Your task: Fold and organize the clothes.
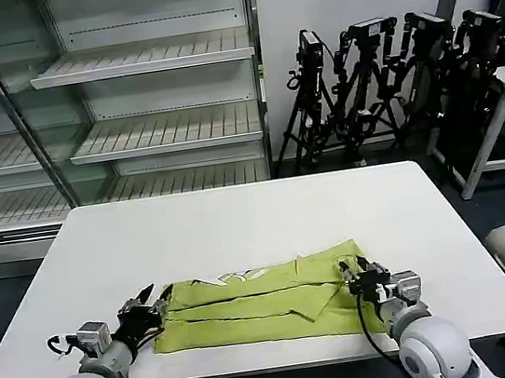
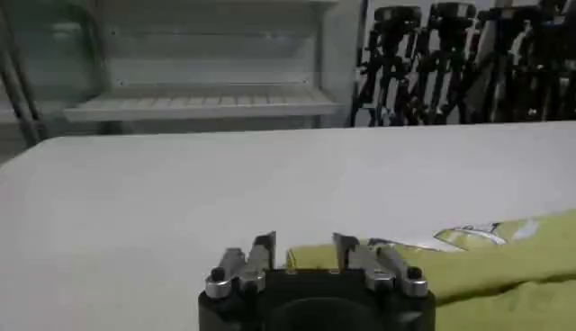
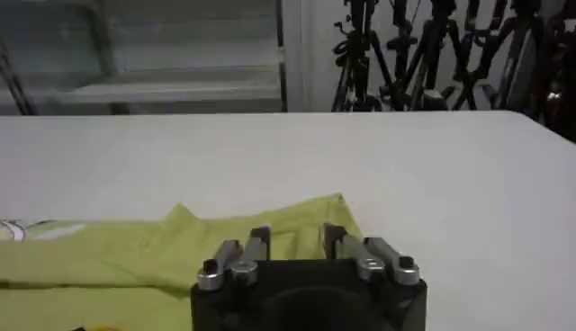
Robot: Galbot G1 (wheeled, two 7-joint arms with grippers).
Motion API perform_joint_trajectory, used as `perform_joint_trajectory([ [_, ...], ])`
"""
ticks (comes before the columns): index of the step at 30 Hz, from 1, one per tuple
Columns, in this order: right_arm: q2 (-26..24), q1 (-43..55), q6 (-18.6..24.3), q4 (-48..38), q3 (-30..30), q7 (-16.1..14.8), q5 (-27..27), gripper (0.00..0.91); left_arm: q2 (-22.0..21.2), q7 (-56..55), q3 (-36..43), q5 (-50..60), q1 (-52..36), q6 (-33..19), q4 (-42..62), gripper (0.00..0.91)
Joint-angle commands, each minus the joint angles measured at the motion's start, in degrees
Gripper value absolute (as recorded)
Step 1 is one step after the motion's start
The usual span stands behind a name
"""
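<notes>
T-shirt [image 1: 267,302] folded on table [image 1: 239,224]; left gripper [image 1: 152,304] & right gripper [image 1: 352,274] fingers spread at its ends.

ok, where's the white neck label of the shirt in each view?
Head view: white label at the shirt's far edge, mid-table.
Left wrist view: label on the far edge, beyond the left pincer.
Right wrist view: label at the picture's edge.
Shared landmark: tripods.

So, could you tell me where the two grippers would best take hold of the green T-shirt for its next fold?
Probably at the two short ends of the T-shirt: it lies as a long flat band, and the open left gripper and open right gripper already sit at those ends, approaching low from the near edge.
</notes>
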Motion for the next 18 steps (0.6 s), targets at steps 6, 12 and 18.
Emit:
perform_joint_trajectory([
  [6, -0.8, -7.0, 0.6, 8.1, 6.3, -0.4, -0.2, 0.907, -6.2, -8.7, 1.0, -2.1, 5.1, 0.6, -1.8, 0.907],
  [12, -1.0, -9.4, 0.7, 12.1, 7.7, -0.4, -0.7, 0.907, -7.4, -10.6, 2.5, -2.6, 3.8, 0.4, -0.6, 0.081],
  [18, -1.3, -9.7, 0.4, 13.1, 7.8, -0.3, -0.9, 0.907, -7.9, -10.8, 3.4, -5.8, 3.7, 0.7, 0.0, 0.020],
])
